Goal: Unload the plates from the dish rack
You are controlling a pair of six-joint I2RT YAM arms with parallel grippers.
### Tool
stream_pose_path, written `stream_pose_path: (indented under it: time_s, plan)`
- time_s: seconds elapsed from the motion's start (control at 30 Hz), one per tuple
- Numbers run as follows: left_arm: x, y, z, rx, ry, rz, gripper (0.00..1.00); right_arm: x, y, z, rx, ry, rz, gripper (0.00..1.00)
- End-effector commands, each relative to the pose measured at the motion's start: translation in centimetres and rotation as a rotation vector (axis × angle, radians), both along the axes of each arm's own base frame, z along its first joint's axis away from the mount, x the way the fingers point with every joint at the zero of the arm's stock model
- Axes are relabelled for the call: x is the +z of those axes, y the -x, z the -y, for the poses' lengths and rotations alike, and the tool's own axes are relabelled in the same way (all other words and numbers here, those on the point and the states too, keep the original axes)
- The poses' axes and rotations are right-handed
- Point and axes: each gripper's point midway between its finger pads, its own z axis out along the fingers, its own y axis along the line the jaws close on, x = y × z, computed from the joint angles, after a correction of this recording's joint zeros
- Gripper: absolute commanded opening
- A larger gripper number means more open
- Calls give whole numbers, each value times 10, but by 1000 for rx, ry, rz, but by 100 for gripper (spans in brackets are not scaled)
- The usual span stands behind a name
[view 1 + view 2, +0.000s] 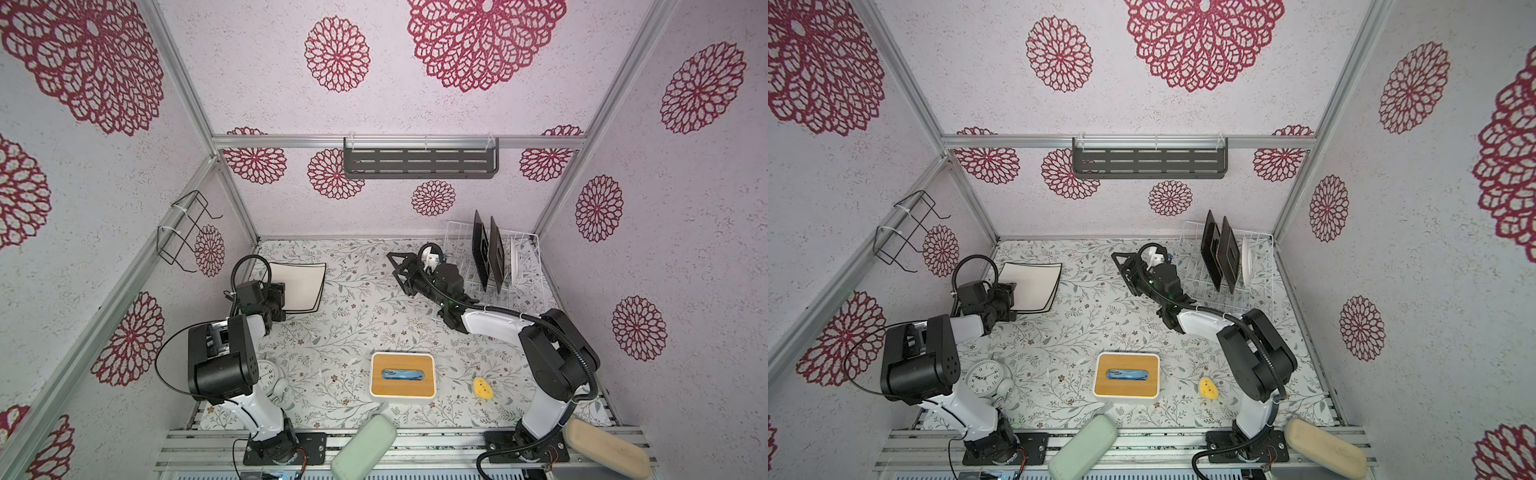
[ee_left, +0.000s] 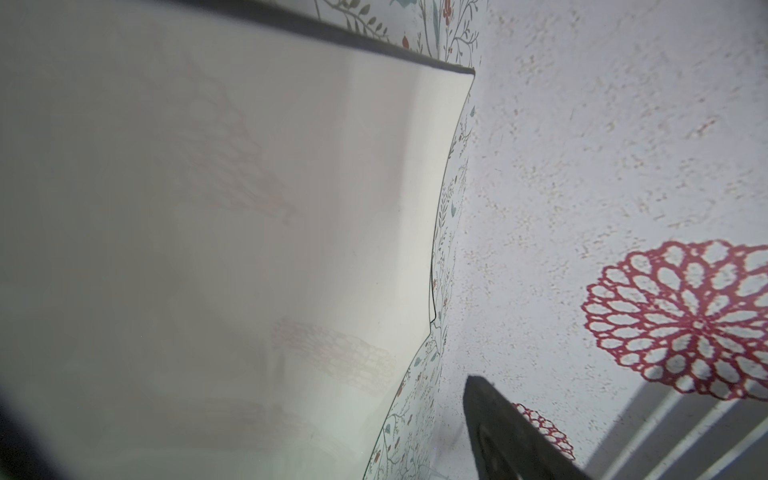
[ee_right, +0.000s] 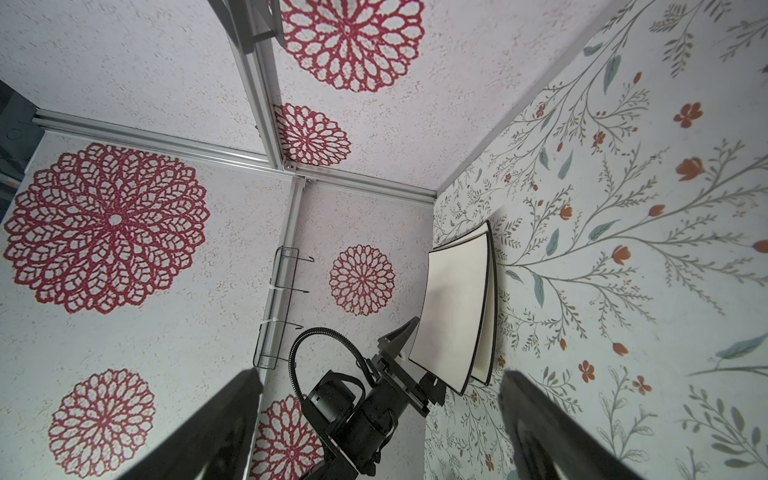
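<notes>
Two cream-white square plates [image 1: 301, 284] lie stacked on the table at the back left, also seen in the right wrist view [image 3: 453, 307]. My left gripper [image 1: 284, 297] is open at their near-left edge. The upper plate [image 2: 208, 208] lies between the jaws, and one finger [image 2: 498, 436] stands clear of it. The white wire dish rack [image 1: 528, 286] at the back right holds two black square plates [image 1: 482, 253] and a round white plate [image 1: 516, 259], all upright. My right gripper [image 1: 397, 270] hangs open and empty just left of the rack.
A white box with a bamboo top [image 1: 402, 375] sits front centre, with a yellow object [image 1: 483, 389] to its right and an alarm clock [image 1: 984, 376] by the left arm's base. A dark grey slotted shelf [image 1: 419, 162] hangs on the back wall. A black wire bracket [image 1: 183, 232] is on the left wall.
</notes>
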Motion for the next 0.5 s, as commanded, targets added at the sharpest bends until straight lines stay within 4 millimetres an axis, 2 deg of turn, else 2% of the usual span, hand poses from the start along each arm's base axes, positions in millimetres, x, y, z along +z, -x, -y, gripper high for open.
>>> stream_pose_path:
  time_s: [0.0,0.27,0.47]
  plan:
    - [24,-20,3,-20,-20,97,83,18,-3,3,-3,-38,45,92]
    - [26,-26,6,-21,-22,105,85,18,-3,3,-2,-37,38,92]
    - [28,-22,5,-3,-42,97,87,18,-2,3,-3,-40,40,92]
